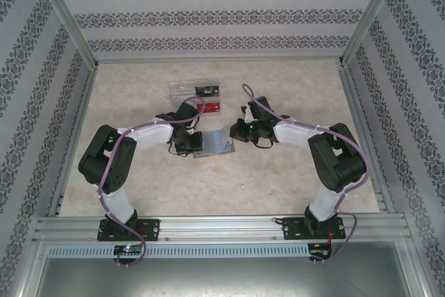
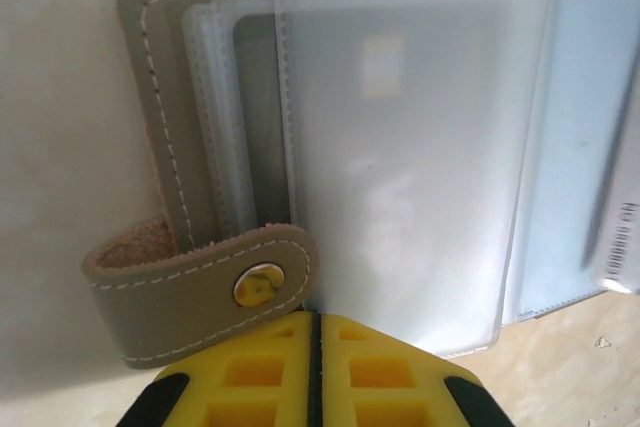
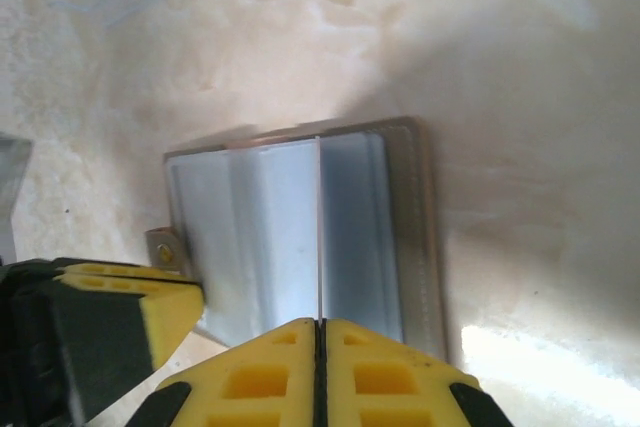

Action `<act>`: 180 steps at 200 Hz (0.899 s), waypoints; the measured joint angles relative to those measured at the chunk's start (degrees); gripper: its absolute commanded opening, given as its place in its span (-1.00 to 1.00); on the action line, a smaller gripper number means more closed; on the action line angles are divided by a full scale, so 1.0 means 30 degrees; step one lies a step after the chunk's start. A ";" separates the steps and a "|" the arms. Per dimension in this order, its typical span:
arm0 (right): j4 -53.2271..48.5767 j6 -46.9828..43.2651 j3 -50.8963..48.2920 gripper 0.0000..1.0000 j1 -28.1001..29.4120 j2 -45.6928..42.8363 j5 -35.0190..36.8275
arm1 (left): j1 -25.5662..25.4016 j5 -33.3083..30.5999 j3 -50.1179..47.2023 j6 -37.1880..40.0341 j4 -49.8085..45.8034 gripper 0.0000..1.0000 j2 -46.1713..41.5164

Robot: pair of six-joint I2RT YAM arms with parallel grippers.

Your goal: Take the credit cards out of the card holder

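Lying open on the pale table (image 1: 278, 186), the card holder (image 1: 214, 142) sits between the two arms near the middle of the overhead view. The left gripper (image 1: 189, 147) is at its 9 o'clock edge and the right gripper (image 1: 238, 130) at about its 2 o'clock corner, both low and close to it. A clear tray (image 1: 182, 90) rests toward 11 o'clock from the holder, apart from it. The tray's right half holds a black card (image 1: 206, 90), with a red card (image 1: 208, 107) just at its 6 o'clock side.

From the left wrist, the card holder (image 2: 165, 97) shows a grey-brown cover with pale stitching and a stack of frosted sleeves (image 2: 400, 167) fanned toward 3 o'clock. Its strap (image 2: 190, 292), with a brass snap (image 2: 257, 287), curls at 7 o'clock. The left gripper (image 2: 315, 347) is clenched, its yellow fingers meeting in a thin seam right by the sleeves' 6 o'clock edge. Whether it touches them cannot be told. A whitish card (image 2: 622, 242) with tiny print leans at the 3 o'clock border.

From the right wrist, the right gripper (image 3: 320, 347) is also clenched. A thin pale edge runs from its seam toward 12 o'clock across the card holder (image 3: 425, 247). Whether the fingers pinch that edge cannot be told. A yellow finger (image 3: 130, 297) of the left gripper sits at 8 o'clock, beside the snap tab.
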 measured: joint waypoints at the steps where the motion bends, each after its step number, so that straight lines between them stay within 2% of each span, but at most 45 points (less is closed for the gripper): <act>1: -0.0029 -0.0015 0.0015 -1.00 0.0000 -0.0015 0.0007 | 0.0000 -0.0029 0.0000 0.0007 -0.0036 -0.82 0.0000; 24: -0.0962 -0.1180 0.1093 -1.00 0.0000 -0.0619 0.0459 | 0.0000 -0.0627 0.0189 0.0102 -0.0605 -0.48 -0.0568; 60: -0.2667 -0.4415 0.4175 -1.00 0.0168 -0.0838 0.1647 | 0.0036 -0.2543 0.0386 0.0204 -0.1275 -0.15 -0.3526; 68: -0.3067 -0.5282 0.4947 -1.00 0.0277 -0.0838 0.2033 | 0.0066 -0.3082 0.0386 0.0117 -0.1362 0.12 -0.4386; 76: -0.3453 -0.6200 0.5748 -1.00 0.0423 -0.0831 0.2390 | 0.0146 -0.3585 0.0379 -0.0022 -0.1450 0.31 -0.5246; 83: -0.3767 -0.7125 0.6543 -1.00 0.0619 -0.0758 0.2688 | 0.0255 -0.4087 0.0372 -0.0131 -0.1515 0.40 -0.5996; 89: -0.4000 -0.8036 0.7300 -1.00 0.0831 -0.0627 0.2958 | 0.0379 -0.4539 0.0350 -0.0233 -0.1588 0.58 -0.6674; 122: -0.4918 -1.3107 1.1089 -1.00 0.1938 0.0933 0.3701 | 0.1253 -0.6557 -0.0219 -0.0619 -0.2076 0.99 -0.9741; 155: -0.6819 -1.7719 1.4615 -1.00 0.2594 0.3432 0.4197 | 0.1945 -0.7752 -0.0663 -0.0750 -0.2732 0.99 -1.1737; 180: -0.8255 -2.0669 1.7056 -1.00 0.2922 0.5253 0.5457 | 0.2390 -0.8269 -0.0874 -0.0809 -0.3293 0.99 -1.2706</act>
